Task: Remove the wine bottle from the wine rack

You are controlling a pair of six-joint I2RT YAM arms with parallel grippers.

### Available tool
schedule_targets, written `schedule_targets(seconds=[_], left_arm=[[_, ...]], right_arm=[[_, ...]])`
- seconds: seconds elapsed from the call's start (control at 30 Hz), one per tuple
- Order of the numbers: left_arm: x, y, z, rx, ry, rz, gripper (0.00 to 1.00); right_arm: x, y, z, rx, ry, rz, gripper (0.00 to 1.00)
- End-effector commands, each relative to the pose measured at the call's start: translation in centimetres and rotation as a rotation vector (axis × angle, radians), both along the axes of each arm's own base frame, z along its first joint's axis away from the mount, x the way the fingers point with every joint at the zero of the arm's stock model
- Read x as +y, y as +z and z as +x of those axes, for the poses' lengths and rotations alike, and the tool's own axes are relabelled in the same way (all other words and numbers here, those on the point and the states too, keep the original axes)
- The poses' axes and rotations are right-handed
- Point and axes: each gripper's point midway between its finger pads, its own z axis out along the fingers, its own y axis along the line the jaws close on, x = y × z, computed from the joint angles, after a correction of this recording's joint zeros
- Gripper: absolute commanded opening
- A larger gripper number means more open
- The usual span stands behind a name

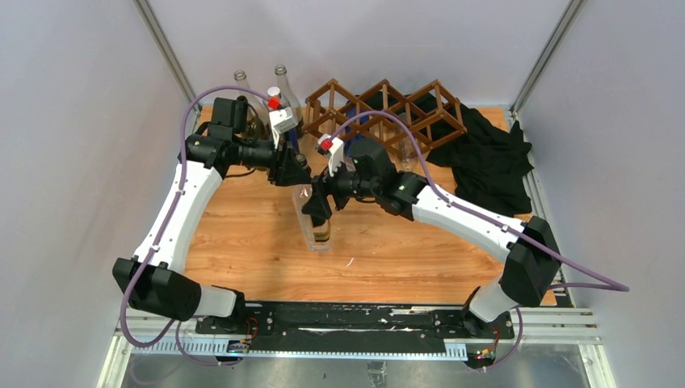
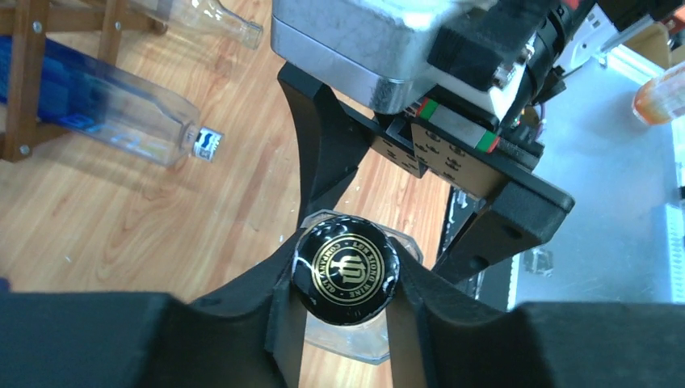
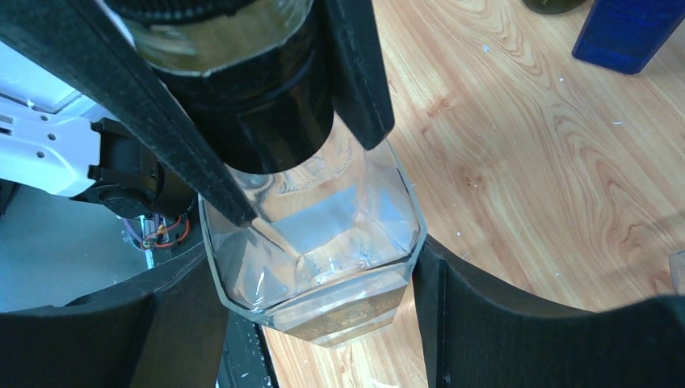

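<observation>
The left fingers (image 2: 242, 323) pinch the black, gold-stamped cap (image 2: 346, 271) of the wine bottle (image 1: 321, 230) — it stands upright on the wooden surface (image 1: 242, 234) near the middle, apart from the wine rack (image 1: 388, 109) at the far edge. The right fingers (image 3: 501, 323) press against both sides of its glass body, lower down. A blue bottle (image 2: 81, 105) lies in the rack — a black cloth (image 1: 493, 158) is heaped to its right.
</observation>
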Motion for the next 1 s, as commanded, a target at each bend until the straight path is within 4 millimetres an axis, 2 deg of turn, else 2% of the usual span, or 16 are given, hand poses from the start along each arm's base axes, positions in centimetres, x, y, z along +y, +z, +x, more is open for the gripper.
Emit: schedule_targets(seconds=[0.0,0.07,0.1,0.13,0.3,0.37,0.7,0.97], left_arm=[[0.4,-0.9,1.5,-0.019,0.030,0.038,0.34],[0.4,-0.9,1.9,-0.033,0.038,0.045,0.20],[0.5,-0.9,2.2,-0.043,0.045,0.050,0.13],[0.9,-1.0,3.2,-0.090,0.076,0.078,0.00],[3.0,-1.1,6.1,-0.220,0.165,0.158,0.00],[3.8,-0.9,7.0,-0.250,0.195,0.170,0.00],[6.7,0.7,9.3,-0.325,0.298,0.168,0.00],[11.9,-0.8,12.9,-0.317,0.437,0.207,0.00]], right_arm=[[2.2,5.7,-0.3,-0.090,0.037,0.159,0.01],[2.2,5.2,-0.2,-0.086,0.027,0.148,0.05],[2.1,4.9,0.0,-0.085,0.016,0.140,0.12],[1.7,4.0,0.7,-0.076,-0.022,0.108,0.40],[0.5,3.2,2.1,-0.057,-0.088,0.083,0.78],[0.0,2.5,2.2,-0.032,-0.096,0.066,0.89],[-1.8,0.0,2.6,0.004,-0.134,0.000,0.95],[-5.5,-0.1,5.2,0.059,-0.285,0.011,0.96]])
